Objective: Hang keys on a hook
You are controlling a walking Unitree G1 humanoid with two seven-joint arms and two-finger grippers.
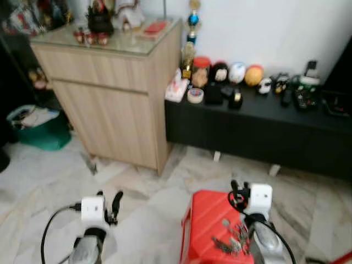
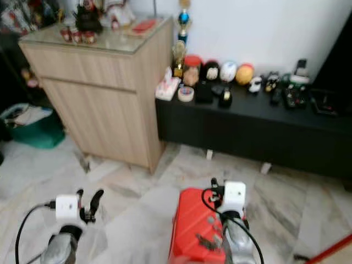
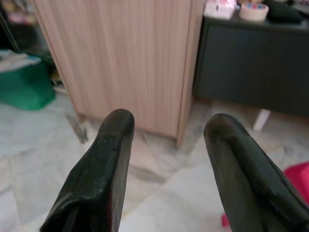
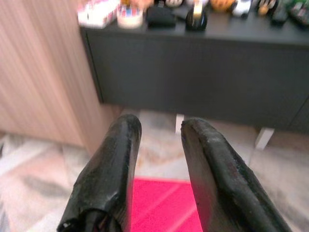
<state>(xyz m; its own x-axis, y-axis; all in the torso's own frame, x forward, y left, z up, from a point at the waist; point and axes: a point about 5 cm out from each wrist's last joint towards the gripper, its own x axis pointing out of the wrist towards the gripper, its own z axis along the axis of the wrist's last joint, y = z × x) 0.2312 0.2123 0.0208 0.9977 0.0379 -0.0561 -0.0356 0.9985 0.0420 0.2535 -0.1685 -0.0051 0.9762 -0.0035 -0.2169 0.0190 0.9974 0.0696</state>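
Left of the wooden cabinet, a green bin holding pale, blurred contents, low on the marble floor. Before the cabinet, the left gripper, fingers spread wide, nothing between them. On the cabinet's glass top, small figurines and a red flat thing. Right of the cabinet, a black low console bearing a tape roll, a red-lidded jar and round ornaments; no writing legible. Right of the cabinet and nearer, a red stool with the keys lying on its seat. Above the stool, the right gripper, fingers slightly apart, empty.
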